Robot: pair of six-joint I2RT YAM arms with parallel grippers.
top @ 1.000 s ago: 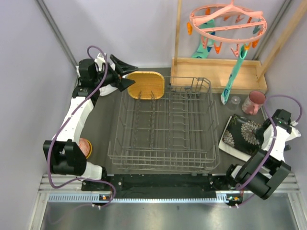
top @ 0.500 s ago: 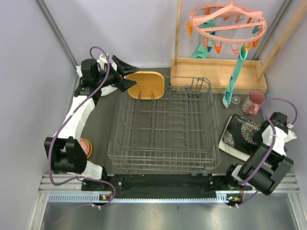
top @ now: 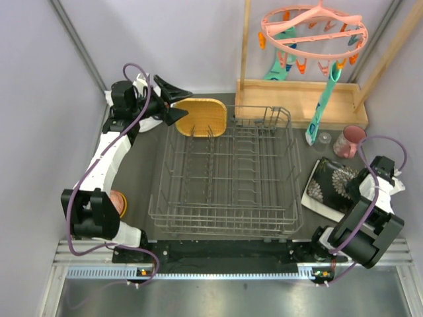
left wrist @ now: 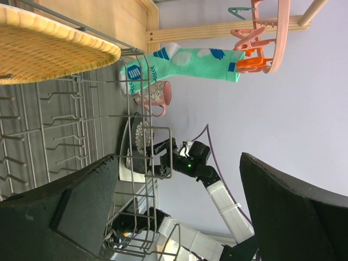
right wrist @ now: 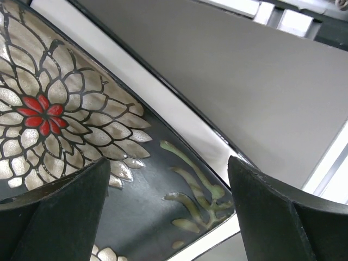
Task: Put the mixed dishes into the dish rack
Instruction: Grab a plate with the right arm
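The grey wire dish rack (top: pixel 228 175) fills the middle of the table. The yellow wooden plate (top: pixel 201 117) rests at its far left corner and also shows in the left wrist view (left wrist: pixel 49 49). My left gripper (top: pixel 186 104) is open and empty just left of that plate. The black floral plate (top: pixel 334 181) lies on a pale plate (top: pixel 316 201) right of the rack. My right gripper (top: pixel 362 181) is open, low over the floral plate's (right wrist: pixel 109 163) right edge. A pink cup (top: pixel 349 140) and a small clear glass (top: pixel 324 139) stand behind. An orange bowl (top: pixel 117 201) shows beside the left arm. No blue-white bowl shows.
A pink peg hanger (top: pixel 314 30) with teal socks (top: pixel 322 105) hangs over the back right. A light wooden tray (top: pixel 297 99) stands behind the rack. Walls close in on the left, right and back.
My right gripper has moved left and down onto the floral plate's edge. My left gripper has stayed by the yellow plate. The hanging sock swings a little.
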